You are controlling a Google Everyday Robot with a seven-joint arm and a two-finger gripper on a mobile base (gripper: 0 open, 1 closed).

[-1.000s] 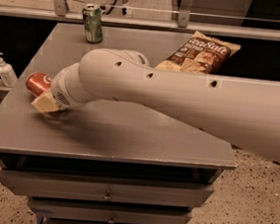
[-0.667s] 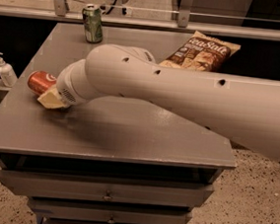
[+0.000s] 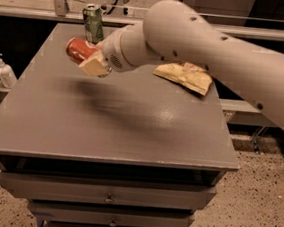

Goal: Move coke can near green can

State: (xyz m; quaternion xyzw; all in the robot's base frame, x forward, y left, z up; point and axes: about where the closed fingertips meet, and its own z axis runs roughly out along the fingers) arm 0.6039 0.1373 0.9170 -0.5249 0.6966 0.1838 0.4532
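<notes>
Worktop (image 3: 130, 134): grey, flat, with drawers (image 3: 109, 192) beneath its front edge.
Gripper (image 3: 87, 56): over the far-left part of the worktop, at about 10 o'clock from its centre, held clear of the surface.
Jaws: clamped on the coke can; one tan pad (image 3: 94, 66) shows under the can's near side.
Coke can (image 3: 79, 48): held on its side in the air, silver end pointing to 9 o'clock, a soft shadow on the worktop below it.
Green can (image 3: 93, 24): upright at 11 o'clock near the far edge. It stands just behind the coke can; whether the two touch cannot be told.
Arm (image 3: 213, 47): enters from 3 o'clock and crosses the far half of the worktop.
Snack bag (image 3: 186, 75): lying flat at 2 o'clock, partly under the arm.
Pump bottle (image 3: 4, 71): upright at 9 o'clock, off the worktop on a lower ledge.
Change since 0.7 s ago: the coke can was down by the left edge at 9 o'clock, well apart from the green can — it has since been raised and carried toward the far edge. The green can and pump bottle have not moved.
</notes>
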